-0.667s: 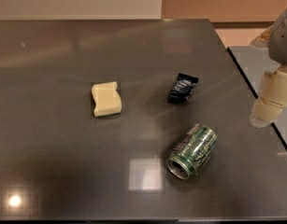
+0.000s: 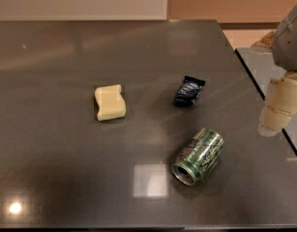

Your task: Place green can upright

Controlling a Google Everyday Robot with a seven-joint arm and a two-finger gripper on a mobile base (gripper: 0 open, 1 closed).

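Note:
The green can [image 2: 199, 156] lies on its side on the dark table [image 2: 66, 168], right of centre and near the front. Its silver open end faces the front left. It is green with pale print. My gripper [image 2: 276, 112] hangs at the right edge of the view, above the table's right edge, to the right of the can and well apart from it. Nothing is in it.
A dark blue snack wrapper [image 2: 188, 91] lies behind the can. A pale yellow sponge [image 2: 110, 102] lies left of centre. The table's right edge [image 2: 264, 100] runs diagonally under the gripper, with a second surface [image 2: 264, 64] beyond it.

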